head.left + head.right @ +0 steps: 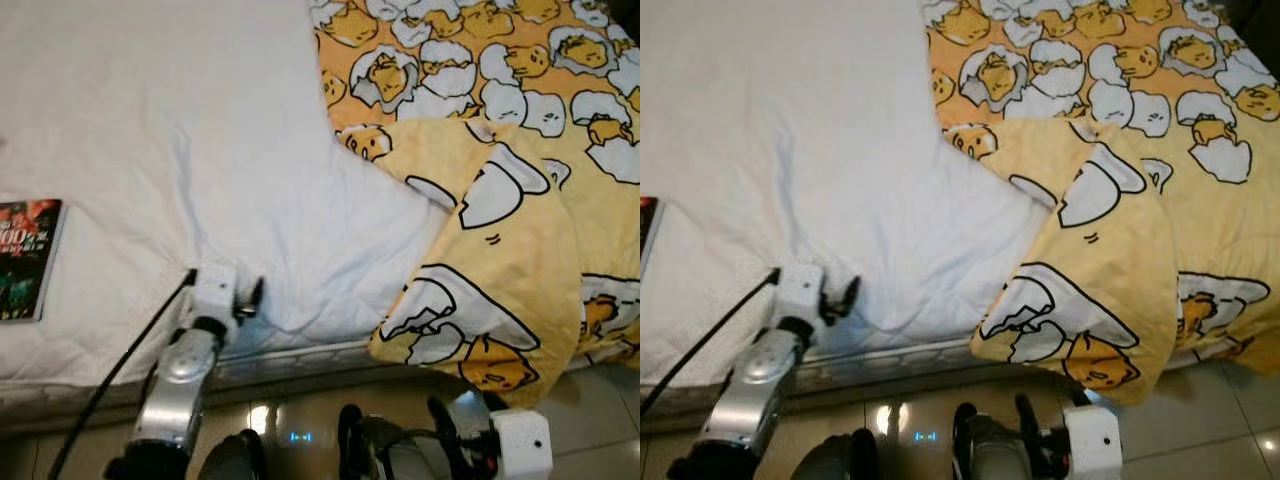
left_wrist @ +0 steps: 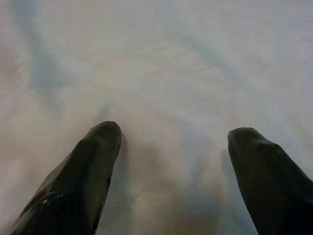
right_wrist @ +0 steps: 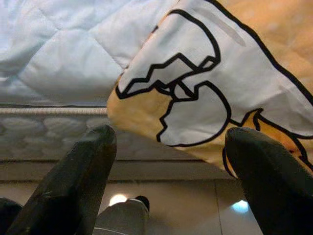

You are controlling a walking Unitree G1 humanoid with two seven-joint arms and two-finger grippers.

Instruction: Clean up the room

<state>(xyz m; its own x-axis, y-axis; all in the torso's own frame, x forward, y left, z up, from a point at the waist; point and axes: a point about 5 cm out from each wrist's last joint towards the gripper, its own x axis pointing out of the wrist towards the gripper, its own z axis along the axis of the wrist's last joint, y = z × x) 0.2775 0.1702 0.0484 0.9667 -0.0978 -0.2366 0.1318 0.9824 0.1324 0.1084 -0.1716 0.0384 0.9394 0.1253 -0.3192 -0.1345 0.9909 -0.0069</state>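
A yellow blanket (image 1: 520,230) printed with egg cartoons covers the right half of the bed; its folded corner (image 1: 450,330) hangs over the front edge. My right gripper (image 1: 392,425) is at about bed height in front of that corner, open, and the corner (image 3: 195,98) hangs just beyond its fingertips (image 3: 100,139). My left gripper (image 1: 245,300) is moving at the bed's front edge over the white quilted sheet (image 1: 180,120), open with bare sheet (image 2: 171,73) between its fingers. A dark-covered book (image 1: 25,260) lies on the sheet at the far left.
The mattress edge (image 1: 300,355) runs across the front, with glossy tiled floor (image 1: 600,420) below it. A black cable (image 1: 130,350) trails along my left arm. White sheet stretches wide on the left and towards the back.
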